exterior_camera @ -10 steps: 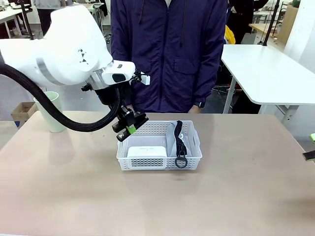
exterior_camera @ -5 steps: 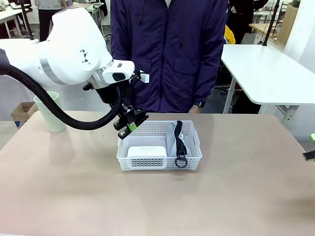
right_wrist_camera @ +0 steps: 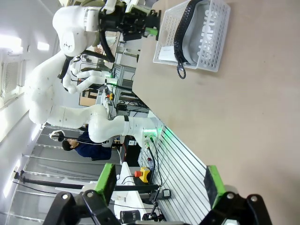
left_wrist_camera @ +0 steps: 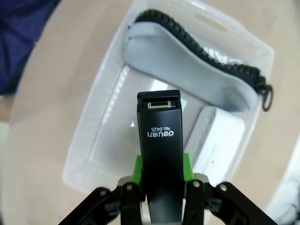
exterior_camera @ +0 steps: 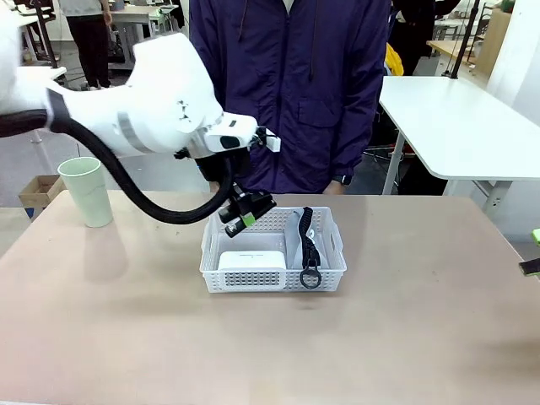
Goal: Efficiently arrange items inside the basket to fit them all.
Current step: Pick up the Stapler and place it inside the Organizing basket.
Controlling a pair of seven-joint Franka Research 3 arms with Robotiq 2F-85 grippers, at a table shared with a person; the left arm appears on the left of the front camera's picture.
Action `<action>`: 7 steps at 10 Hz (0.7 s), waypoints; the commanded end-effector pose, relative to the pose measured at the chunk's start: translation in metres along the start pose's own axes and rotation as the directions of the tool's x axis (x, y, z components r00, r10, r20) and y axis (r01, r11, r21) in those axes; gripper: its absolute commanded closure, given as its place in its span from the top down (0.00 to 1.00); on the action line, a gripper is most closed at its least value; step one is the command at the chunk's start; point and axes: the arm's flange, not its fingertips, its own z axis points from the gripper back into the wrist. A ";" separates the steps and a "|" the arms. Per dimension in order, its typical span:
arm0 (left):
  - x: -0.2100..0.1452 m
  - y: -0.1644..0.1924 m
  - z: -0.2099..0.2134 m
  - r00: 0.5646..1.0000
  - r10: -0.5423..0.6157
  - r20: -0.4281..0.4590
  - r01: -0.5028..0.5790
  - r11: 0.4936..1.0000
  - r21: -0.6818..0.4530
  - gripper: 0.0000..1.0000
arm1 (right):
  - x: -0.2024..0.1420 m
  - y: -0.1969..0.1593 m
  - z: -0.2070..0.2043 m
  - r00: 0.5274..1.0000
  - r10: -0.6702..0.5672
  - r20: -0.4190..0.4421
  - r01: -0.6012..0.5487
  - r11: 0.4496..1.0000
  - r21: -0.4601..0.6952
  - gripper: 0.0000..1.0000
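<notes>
**While poised above the basket (exterior_camera: pixel 274 280): clamped on black stapler (left_wrist_camera: pixel 159 136)**

Front view: although small at that size, made out the left gripper (exterior_camera: pixel 246 213) over the basket's far-left corner, pinched narrow on the stapler. Inside the basket, noted the white rounded box (exterior_camera: pixel 251 259) front-left and the grey pouch (exterior_camera: pixel 295 234) on the right, with its ring (exterior_camera: pixel 310 277) hanging over the front rim. Noted the pale green cup (exterior_camera: pixel 87 191) upright on the table, well apart to the left.

Left wrist view: gripped across the stapler's narrow sides near the rear, green pads (left_wrist_camera: pixel 137 168) flat on both flanks, nose pointing down at the bare floor strip beside the box. Judged rigid, smooth and fairly heavy, so likely to pivot if pinched at one end; better taken mid-body. Judged the pouch soft, easy to squash aside.

Right wrist view: spread wide, holding nothing, the right gripper (right_wrist_camera: pixel 159 187) far from the basket. Judged the cup light and thin-walled; better taken gently at the wall.
</notes>
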 end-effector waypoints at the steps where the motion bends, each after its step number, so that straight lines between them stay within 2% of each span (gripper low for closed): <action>1: 0.017 0.010 -0.017 0.997 -0.074 -0.022 0.074 0.997 0.022 0.36 | -0.002 0.000 0.002 1.000 0.016 -0.009 -0.017 1.000 -0.003 1.00; 3: 0.029 0.010 -0.043 0.993 -0.093 -0.071 0.095 0.995 0.026 0.36 | -0.002 0.000 0.002 1.000 0.016 -0.009 -0.017 1.000 -0.003 1.00; 5: 0.036 0.009 -0.070 0.983 -0.097 -0.157 0.098 0.995 0.001 0.36 | -0.002 0.000 0.002 1.000 0.016 -0.009 -0.017 1.000 -0.003 1.00; 7: 0.034 0.005 -0.090 0.974 -0.046 -0.221 0.051 0.999 0.018 0.36 | -0.002 0.000 0.002 1.000 0.016 -0.009 -0.017 1.000 -0.003 1.00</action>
